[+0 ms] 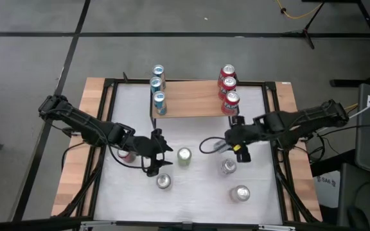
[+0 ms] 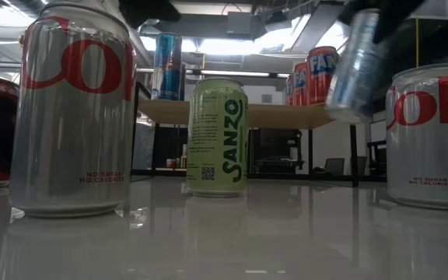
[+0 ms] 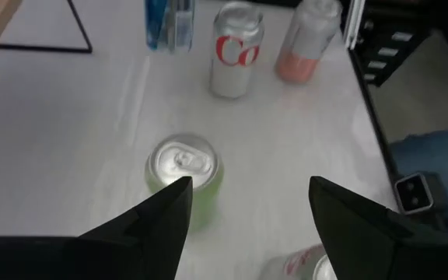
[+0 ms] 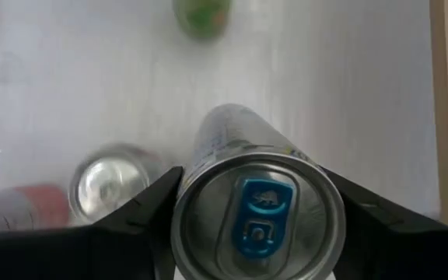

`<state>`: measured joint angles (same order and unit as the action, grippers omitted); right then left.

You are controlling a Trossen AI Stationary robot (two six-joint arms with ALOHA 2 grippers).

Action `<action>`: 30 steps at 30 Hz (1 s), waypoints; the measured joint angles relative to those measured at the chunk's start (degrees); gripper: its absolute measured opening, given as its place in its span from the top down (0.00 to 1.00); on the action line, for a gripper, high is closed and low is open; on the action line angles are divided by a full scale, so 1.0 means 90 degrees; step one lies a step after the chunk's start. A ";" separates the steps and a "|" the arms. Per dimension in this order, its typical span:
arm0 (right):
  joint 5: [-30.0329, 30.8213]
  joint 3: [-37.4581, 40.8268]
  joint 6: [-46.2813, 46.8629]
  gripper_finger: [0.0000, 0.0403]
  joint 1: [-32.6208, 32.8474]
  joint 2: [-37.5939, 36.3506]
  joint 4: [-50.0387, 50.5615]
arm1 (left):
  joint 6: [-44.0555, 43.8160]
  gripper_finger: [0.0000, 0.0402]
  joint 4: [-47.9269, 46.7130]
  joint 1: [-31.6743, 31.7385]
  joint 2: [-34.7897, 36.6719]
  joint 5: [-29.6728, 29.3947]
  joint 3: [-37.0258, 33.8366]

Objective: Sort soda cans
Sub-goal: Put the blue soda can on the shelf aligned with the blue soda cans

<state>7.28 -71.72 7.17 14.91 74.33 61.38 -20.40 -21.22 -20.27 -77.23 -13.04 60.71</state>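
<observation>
Silver can (image 4: 257, 210) gripped by right claw (image 4: 247, 204), tilted.

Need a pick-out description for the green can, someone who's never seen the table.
Start at the wooden shelf at the table's far side, with blue cans left and red cans right. Come straight toward the near edge from its middle: the green can stands upright between the two arms. It is the only pale yellow-green one, lettered SANZO.

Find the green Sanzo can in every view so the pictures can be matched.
High view: the green Sanzo can stands mid-table, between the two arms.
Low view: centre, upright, label facing the camera.
Left wrist view: lower centre, beside one finger of the open left claw.
Right wrist view: top edge, blurred.
Shared landmark: the wooden shelf behind it.
</observation>
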 joint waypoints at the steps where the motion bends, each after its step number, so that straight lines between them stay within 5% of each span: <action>1: -0.0123 -0.0044 -0.0253 0.43 -0.0106 0.0027 -0.0134 | 0.0000 0.37 0.0082 -0.0002 -0.0001 0.0000 0.0000; 14: -0.0934 -0.0285 -0.2749 0.43 -0.0533 0.1061 -0.1249 | -0.0150 0.37 0.0673 -0.0002 0.0000 -0.0836 0.0000; 30: -0.0934 -0.0285 -0.2847 0.42 -0.0536 0.2067 -0.0580 | 0.0181 0.37 0.1778 0.0048 -0.0739 -0.1284 0.0002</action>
<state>-1.13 -74.28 -18.46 10.09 92.93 56.16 -18.77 -5.21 -19.84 -83.88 -24.59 60.73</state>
